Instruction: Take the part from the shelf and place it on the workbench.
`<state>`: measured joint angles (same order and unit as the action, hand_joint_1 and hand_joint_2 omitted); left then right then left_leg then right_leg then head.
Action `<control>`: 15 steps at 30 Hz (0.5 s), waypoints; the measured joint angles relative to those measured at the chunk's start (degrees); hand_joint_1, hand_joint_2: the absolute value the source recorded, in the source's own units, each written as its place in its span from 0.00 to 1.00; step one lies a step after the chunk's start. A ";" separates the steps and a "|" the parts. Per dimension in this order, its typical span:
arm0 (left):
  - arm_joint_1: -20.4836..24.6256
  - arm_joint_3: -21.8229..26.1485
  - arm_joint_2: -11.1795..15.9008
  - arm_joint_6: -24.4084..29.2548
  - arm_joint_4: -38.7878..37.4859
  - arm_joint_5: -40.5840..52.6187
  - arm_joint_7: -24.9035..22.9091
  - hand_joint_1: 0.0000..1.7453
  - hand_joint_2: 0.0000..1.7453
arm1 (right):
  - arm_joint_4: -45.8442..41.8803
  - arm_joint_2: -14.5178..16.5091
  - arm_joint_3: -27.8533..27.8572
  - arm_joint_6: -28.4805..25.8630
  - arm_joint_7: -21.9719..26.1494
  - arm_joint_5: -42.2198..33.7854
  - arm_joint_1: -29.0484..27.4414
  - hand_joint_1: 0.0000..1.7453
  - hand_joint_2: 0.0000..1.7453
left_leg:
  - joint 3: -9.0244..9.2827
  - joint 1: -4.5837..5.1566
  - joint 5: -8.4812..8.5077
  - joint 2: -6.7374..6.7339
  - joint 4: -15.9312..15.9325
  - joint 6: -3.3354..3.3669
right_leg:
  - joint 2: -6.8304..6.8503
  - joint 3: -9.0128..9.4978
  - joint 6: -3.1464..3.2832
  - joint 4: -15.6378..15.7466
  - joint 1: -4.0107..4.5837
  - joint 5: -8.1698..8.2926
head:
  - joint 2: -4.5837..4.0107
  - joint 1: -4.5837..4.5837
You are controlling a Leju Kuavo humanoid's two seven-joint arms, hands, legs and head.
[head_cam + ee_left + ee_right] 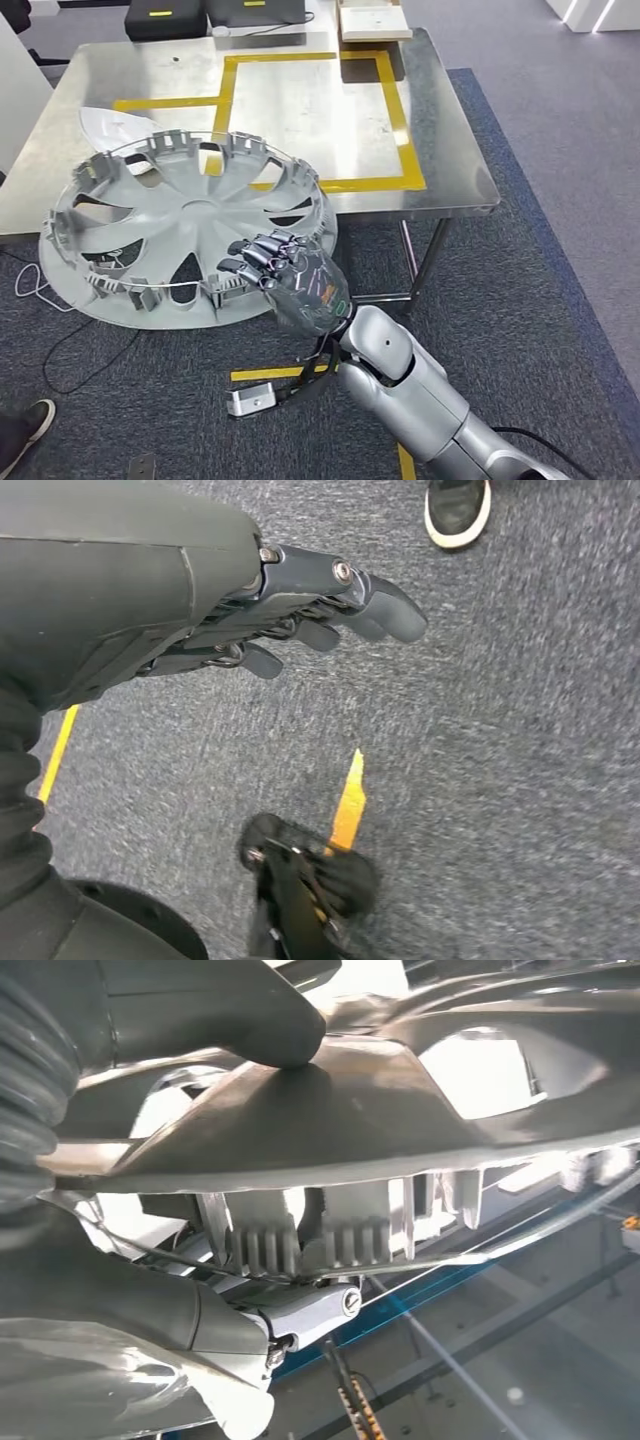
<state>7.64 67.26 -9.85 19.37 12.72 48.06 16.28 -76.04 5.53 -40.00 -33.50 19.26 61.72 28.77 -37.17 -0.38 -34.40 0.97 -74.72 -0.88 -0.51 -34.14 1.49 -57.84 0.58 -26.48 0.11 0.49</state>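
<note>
The right robot hand [290,275] is clamped on the rim of the silver wheel cover [181,215], held tilted over the near edge of the steel counter [445,150]. The left robot hand [302,600] is held empty, fingers extended, above grey carpet [528,300]. Yellow tape [400,110] is laid across the counter; a shoe [23,425] is seen on the carpet.

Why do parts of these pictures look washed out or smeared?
Head view: ceiling light glares off the metal workbench. Right wrist view: bright light through the wheel cover burns its openings white, leaving the right hand dim. Left wrist view: the carpet looks smeared, the left hand sharper.
</note>
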 joint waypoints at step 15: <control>2.94 -3.92 -0.60 -1.61 -0.04 7.08 -1.03 0.00 1.00 | 5.83 2.38 3.93 2.85 -2.41 -2.66 8.22 1.00 1.00 | -2.44 -0.65 11.06 -0.71 14.46 2.01 | 0.02 -0.14 -3.63 -12.55 -0.84 -13.86 | -0.01 -0.24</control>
<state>10.57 63.34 -10.45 17.75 12.68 55.14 15.26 -70.21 7.91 -36.08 -30.65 16.85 59.06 36.99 -39.61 -1.03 -23.34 0.26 -60.26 1.13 -0.49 -34.28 -2.14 -70.39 -0.26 -40.33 0.11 0.25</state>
